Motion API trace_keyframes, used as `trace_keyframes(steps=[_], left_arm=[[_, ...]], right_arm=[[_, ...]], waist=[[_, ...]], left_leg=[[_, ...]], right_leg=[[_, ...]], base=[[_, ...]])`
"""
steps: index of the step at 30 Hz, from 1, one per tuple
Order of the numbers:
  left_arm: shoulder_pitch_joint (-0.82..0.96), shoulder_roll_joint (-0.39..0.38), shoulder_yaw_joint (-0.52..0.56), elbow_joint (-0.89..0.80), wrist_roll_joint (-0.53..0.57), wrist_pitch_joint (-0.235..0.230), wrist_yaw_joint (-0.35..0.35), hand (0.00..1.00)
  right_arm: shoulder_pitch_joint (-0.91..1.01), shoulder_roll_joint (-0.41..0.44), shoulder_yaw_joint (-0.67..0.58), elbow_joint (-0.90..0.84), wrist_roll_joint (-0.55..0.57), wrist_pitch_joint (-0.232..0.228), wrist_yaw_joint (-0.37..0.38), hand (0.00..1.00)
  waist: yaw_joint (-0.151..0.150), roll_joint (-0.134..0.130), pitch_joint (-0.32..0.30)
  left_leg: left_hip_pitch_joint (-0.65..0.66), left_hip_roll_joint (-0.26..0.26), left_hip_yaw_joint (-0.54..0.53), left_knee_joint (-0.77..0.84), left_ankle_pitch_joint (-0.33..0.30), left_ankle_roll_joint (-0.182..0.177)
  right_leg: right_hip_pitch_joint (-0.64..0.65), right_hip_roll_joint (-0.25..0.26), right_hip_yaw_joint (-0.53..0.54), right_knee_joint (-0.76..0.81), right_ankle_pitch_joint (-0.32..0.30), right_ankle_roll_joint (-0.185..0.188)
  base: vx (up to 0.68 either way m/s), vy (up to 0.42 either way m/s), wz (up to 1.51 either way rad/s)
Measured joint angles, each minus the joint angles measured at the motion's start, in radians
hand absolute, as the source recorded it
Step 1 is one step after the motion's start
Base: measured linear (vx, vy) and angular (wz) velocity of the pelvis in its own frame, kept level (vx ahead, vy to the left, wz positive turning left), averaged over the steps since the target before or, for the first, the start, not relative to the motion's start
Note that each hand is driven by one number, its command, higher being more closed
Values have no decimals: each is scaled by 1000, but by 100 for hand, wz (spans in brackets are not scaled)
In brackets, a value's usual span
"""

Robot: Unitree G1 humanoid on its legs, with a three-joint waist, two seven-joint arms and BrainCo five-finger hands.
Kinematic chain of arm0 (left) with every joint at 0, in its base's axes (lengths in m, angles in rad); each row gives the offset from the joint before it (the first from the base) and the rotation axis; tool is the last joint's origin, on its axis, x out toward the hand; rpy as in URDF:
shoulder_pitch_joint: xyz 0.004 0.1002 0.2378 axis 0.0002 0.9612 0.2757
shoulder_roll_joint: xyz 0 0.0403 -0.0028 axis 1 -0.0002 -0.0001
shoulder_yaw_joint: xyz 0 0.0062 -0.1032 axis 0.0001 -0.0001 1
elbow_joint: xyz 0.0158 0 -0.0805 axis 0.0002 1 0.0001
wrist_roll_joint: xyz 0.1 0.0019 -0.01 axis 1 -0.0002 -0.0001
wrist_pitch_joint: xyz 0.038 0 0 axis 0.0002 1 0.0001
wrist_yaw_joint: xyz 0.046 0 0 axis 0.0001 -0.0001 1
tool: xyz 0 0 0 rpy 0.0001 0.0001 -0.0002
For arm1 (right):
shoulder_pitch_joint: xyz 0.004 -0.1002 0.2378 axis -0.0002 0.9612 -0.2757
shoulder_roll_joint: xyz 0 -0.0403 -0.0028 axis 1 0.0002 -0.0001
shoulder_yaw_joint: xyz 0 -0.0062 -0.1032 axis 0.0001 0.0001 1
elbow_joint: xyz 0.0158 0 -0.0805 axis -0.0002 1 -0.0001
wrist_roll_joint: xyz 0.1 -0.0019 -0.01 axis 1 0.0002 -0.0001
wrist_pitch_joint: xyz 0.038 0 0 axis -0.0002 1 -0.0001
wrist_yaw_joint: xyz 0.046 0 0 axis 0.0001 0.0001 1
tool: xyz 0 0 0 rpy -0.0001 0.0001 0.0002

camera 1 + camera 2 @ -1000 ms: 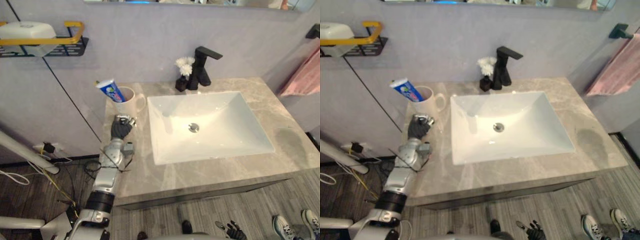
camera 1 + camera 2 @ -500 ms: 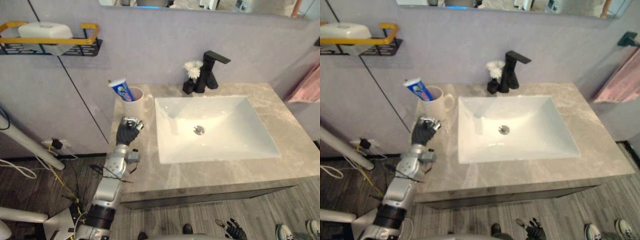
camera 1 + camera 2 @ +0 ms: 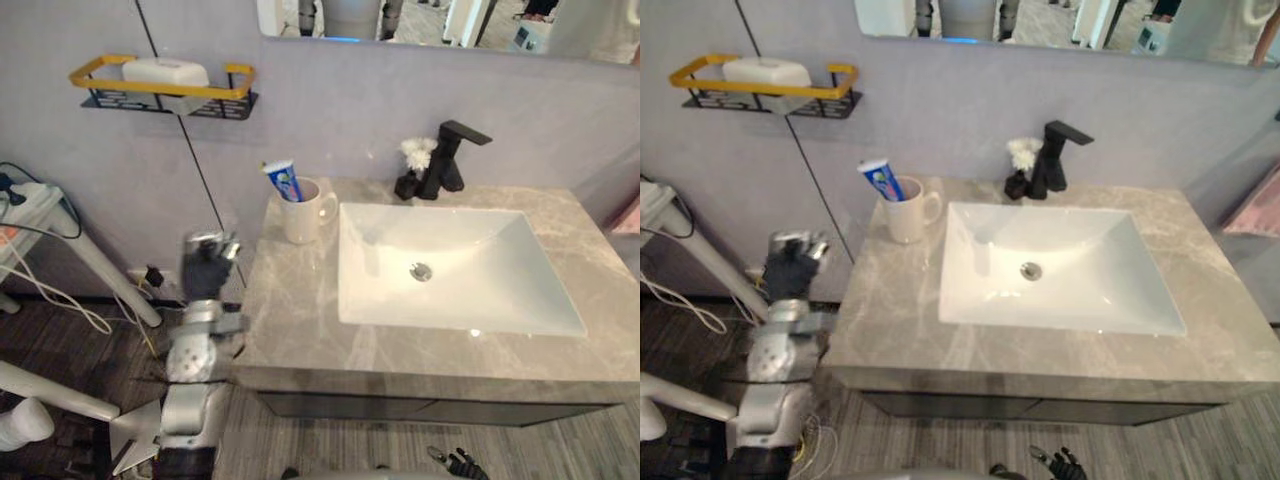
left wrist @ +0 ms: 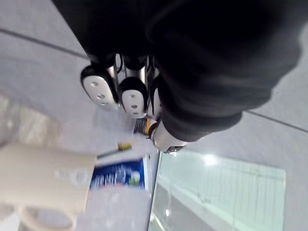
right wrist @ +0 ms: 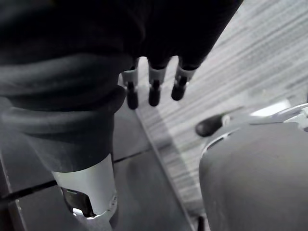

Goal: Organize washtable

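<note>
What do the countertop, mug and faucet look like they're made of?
Countertop: grey veined stone or stone-look slab, polished, judging by its soft sheen. Mug: cream glazed ceramic, smooth and glossy. Faucet: matte black, probably coated metal; it shows no shine.

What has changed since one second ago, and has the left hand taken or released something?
The left hand drew back off the counter, away from the mug, and is now beside the counter's left edge, fingers curled, holding nothing. The camera shifted too. The mug with the toothpaste tube, the sink and the faucet stayed in place; the right hand stayed low and open.
</note>
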Motion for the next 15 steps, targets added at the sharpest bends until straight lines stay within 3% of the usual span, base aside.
trace_keyframes(steps=[7, 8, 15], left_arm=[[34, 34, 143, 250, -65, -7, 3, 100], [39, 34, 154, 292, -69, -7, 2, 0], [68, 26, 177, 538, -54, 33, -1, 0]], right_arm=[[-1, -3, 6, -3, 8, 0, -1, 0], [-1, -3, 6, -3, 9, 0, -2, 0], [-3, -4, 6, -7, 10, 0, -3, 0]], waist=[[27, -8, -13], [30, -11, -16], [42, -14, -25]], left_leg=[[25, 0, -4, -19, 17, 1], [25, 0, -6, -19, 17, 1], [32, 0, -16, -20, 20, -1]], right_leg=[[18, -1, -28, -4, -3, -5], [20, -1, -33, -4, -3, -5], [33, -2, -48, -5, -7, -2]], base=[[-9, -22, 7], [-43, -25, 9], [-35, -20, 5]])
